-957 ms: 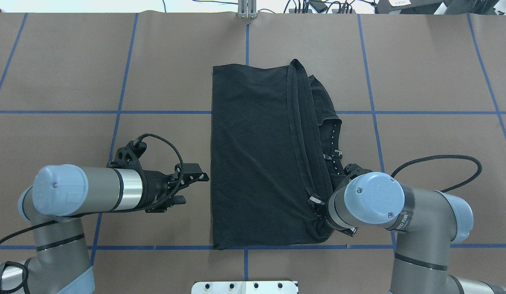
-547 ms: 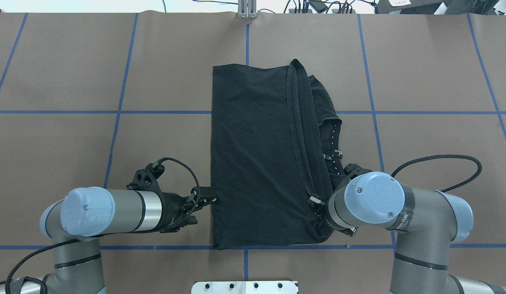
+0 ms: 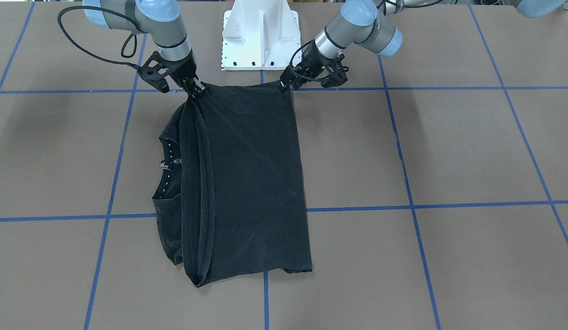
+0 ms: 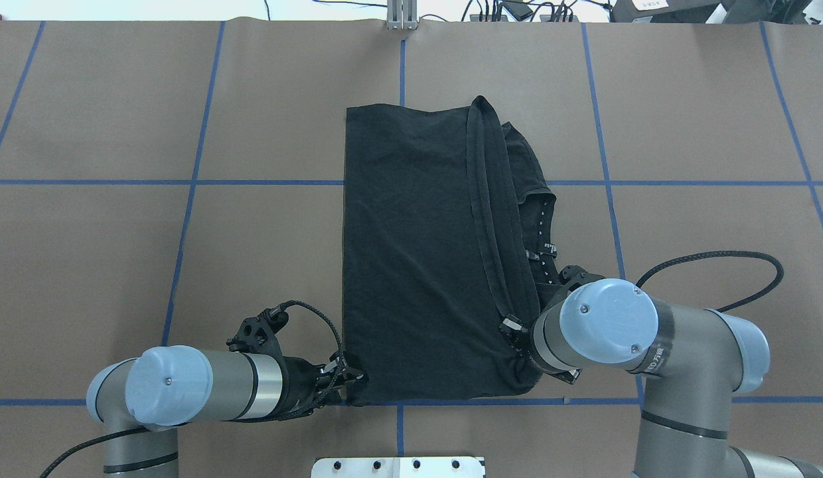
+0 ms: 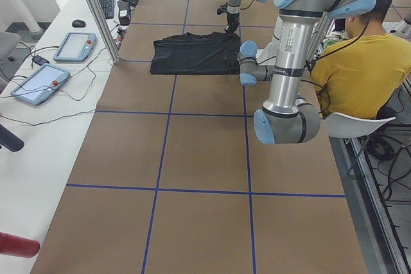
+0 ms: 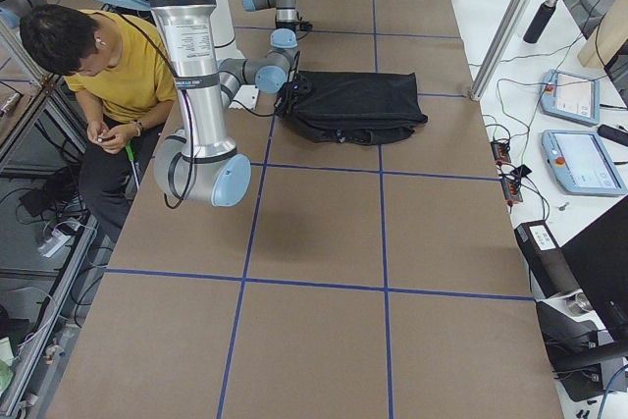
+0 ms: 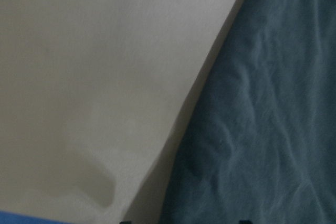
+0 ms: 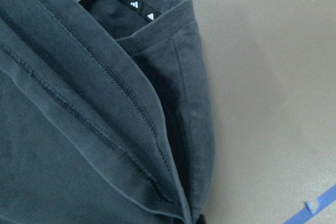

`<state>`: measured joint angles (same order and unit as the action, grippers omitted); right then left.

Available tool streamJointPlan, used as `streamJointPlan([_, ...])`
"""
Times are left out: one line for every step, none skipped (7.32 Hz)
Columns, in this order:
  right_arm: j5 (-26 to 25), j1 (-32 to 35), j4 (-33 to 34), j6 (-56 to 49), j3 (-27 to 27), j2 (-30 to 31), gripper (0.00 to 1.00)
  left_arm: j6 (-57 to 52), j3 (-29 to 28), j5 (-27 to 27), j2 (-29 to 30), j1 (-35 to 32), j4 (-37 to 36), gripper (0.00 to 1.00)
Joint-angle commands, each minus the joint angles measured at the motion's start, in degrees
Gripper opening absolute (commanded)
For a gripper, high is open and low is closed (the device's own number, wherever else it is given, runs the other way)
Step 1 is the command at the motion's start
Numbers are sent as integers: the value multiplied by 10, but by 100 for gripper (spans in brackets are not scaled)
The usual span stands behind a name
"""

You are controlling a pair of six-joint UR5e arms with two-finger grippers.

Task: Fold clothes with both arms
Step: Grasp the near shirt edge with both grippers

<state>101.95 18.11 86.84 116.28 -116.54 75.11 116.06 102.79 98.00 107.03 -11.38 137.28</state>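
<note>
Two silver-grey tubular robot arms, left arm and right arm, with light blue joint caps, black braided cables, white-lettered black band on the right

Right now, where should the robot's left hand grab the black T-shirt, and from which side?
Probably its near left corner, coming in low from the robot's left. The folded black T-shirt lies flat on the brown table cover with that straight edge bare, and the black two-finger left hand sits right at that corner.
</note>
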Motion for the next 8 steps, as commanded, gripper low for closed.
streamJointPlan([0, 0, 0, 0, 0, 0, 0, 0, 0, 0, 0, 5, 0, 61])
streamJointPlan([0, 0, 0, 0, 0, 0, 0, 2, 0, 0, 2, 5, 0, 52])
streamJointPlan([0, 0, 0, 0, 0, 0, 0, 4, 0, 0, 1, 5, 0, 26])
streamJointPlan([0, 0, 0, 0, 0, -1, 0, 5, 0, 1, 2, 5, 0, 3])
streamJointPlan([0, 1, 0, 0, 0, -1, 0, 5, 3, 1, 3, 5, 0, 0])
streamJointPlan([0, 1, 0, 0, 0, -1, 0, 5, 15, 5, 2, 3, -1, 0])
streamJointPlan([0, 2, 0, 1, -6, 1, 0, 4, 44, 11, 0, -1, -1, 0])
streamJointPlan([0, 7, 1, 1, -29, 6, 0, 4, 70, 31, 2, -20, -24, 0])
